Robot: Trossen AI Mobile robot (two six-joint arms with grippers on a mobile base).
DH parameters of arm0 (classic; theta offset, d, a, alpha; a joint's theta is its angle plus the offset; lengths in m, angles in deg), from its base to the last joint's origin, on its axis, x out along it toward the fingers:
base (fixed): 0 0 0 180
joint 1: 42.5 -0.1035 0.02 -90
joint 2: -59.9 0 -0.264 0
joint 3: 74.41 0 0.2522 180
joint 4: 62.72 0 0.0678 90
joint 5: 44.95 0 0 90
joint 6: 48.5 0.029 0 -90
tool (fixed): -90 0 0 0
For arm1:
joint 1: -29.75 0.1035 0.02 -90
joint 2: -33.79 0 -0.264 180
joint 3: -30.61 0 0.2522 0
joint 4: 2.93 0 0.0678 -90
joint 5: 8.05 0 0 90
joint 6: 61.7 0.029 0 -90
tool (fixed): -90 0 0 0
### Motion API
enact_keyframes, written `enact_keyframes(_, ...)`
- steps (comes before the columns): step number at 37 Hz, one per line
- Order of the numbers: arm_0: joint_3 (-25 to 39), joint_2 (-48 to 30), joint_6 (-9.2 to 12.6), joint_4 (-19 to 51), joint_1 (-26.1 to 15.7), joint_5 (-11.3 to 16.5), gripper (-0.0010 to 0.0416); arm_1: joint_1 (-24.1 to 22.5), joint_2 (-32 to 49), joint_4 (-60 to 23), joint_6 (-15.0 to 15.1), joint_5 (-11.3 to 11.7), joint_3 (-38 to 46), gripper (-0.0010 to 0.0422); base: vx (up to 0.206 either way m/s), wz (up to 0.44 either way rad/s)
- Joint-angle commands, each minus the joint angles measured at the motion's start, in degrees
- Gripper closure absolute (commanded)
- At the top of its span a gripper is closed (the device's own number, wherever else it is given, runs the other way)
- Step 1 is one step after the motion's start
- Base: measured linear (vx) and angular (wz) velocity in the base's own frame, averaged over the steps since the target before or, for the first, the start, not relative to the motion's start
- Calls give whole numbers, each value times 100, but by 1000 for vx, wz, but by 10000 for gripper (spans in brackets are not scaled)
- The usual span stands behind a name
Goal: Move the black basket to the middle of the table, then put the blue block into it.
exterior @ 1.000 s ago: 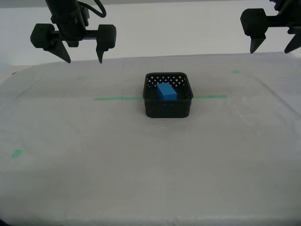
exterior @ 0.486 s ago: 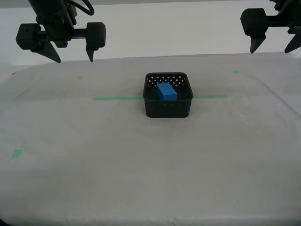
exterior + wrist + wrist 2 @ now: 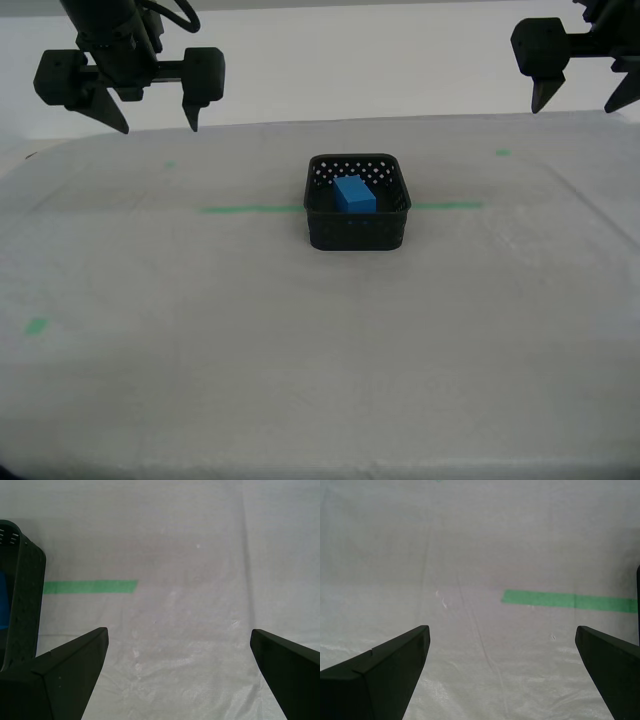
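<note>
Covering the table [image 3: 300, 380], whitish cloth carries a green tape line [image 3: 250, 209] running behind the black basket [image 3: 357, 228], which holds the blue block [image 3: 354, 194]; beyond the basket, my first gripper [image 3: 582, 98] and my second gripper [image 3: 155, 118] hang spread and empty before a pale wall [image 3: 380, 60]

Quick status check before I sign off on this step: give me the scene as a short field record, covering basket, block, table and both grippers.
black basket: upright near the middle of the table, straddling the green tape line
blue block: inside the basket
table: whitish cloth cover
my first gripper: open, empty, above the cloth, basket wall at the view's edge
my second gripper: open, empty, above bare cloth and tape
contact: neither gripper touches basket or block
task state: appears done
</note>
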State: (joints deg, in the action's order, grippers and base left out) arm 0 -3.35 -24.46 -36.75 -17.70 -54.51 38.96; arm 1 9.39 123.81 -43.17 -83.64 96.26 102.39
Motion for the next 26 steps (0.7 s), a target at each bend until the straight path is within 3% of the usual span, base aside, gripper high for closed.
enact_keyframes(1,7,-2,0,0,0,-17,7,2,-4,4,7,22,4,12,0,0)
enact_keyframes(26,7,-2,2,0,2,-17,7,2,-4,4,7,22,4,12,0,0)
